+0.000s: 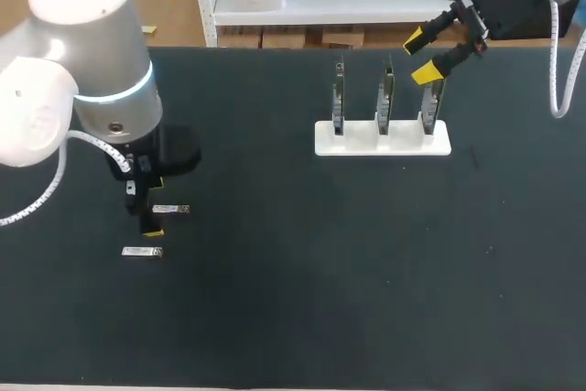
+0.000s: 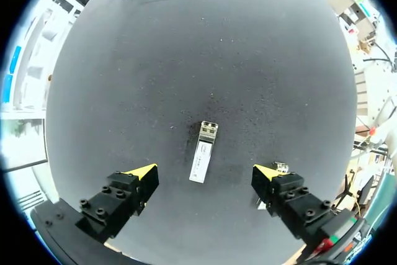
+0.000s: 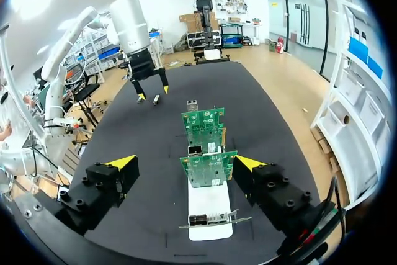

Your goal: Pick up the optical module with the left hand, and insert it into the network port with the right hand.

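The left wrist view shows what the arm hides in the head view. A module [image 2: 203, 152], a slim metal bar with a pale label and a boxy end, lies flat on the matte black table [image 2: 217, 48]. It sits between the fingers of the left gripper [image 2: 205, 174], which are spread wide, and neither finger touches it. A second module [image 2: 280, 167] shows just beside one finger, probably lying flat too.

Only the right wrist view faces the green boards [image 3: 208, 153], which stand upright in a row on a white base [image 3: 208, 215]. Each carries a square metal port [image 3: 194, 150]. The right gripper [image 3: 186, 164] hangs before them, fingers apart and empty.
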{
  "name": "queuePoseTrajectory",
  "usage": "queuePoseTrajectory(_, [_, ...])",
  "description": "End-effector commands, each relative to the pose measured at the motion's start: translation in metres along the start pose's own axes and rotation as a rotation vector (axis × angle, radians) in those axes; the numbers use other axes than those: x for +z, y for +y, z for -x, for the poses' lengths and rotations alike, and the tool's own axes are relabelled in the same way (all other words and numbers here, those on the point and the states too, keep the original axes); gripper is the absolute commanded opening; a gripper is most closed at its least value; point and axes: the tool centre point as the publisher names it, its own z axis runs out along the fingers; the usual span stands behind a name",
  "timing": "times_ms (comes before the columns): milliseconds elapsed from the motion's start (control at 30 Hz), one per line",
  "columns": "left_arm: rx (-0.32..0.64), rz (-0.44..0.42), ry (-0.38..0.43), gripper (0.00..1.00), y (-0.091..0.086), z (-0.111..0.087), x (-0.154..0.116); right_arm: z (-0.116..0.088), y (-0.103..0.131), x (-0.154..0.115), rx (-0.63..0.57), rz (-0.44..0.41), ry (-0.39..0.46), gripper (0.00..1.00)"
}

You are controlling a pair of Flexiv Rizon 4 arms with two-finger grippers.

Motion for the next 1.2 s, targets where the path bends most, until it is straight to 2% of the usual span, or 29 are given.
queuePoseTrajectory(33, [0.003,-0.013,-0.004,1.0,0.003,0.0,0.003,0.0,0.001,0.0,0.0,-0.002,0.0,1.0])
queuePoseTrajectory(1000, [0.011,-0.059,-0.02,1.0,0.004,0.008,0.015,0.0,0.001,0.0,0.0,-0.002,0.0,1.0])
queuePoseTrajectory(1033, [0.012,-0.06,-0.02,0.87,0.004,0.008,0.016,0.0,0.001,0.0,0.0,-0.002,0.0,1.0])
queuePoseTrajectory(1067, [0.017,-0.069,-0.025,0.44,0.004,0.008,0.017,0.0,0.001,0.0,0.0,-0.002,0.0,1.0])
queuePoseTrajectory(1133, [0.02,-0.068,-0.023,0.0,0.004,0.008,0.018,0.0,0.001,0.0,0.0,-0.002,0.0,1.0])
queuePoseTrajectory(1200, [0.02,-0.071,-0.024,0.0,0.003,0.008,0.018,0.0,0.001,0.0,0.0,-0.002,0.0,1.0])
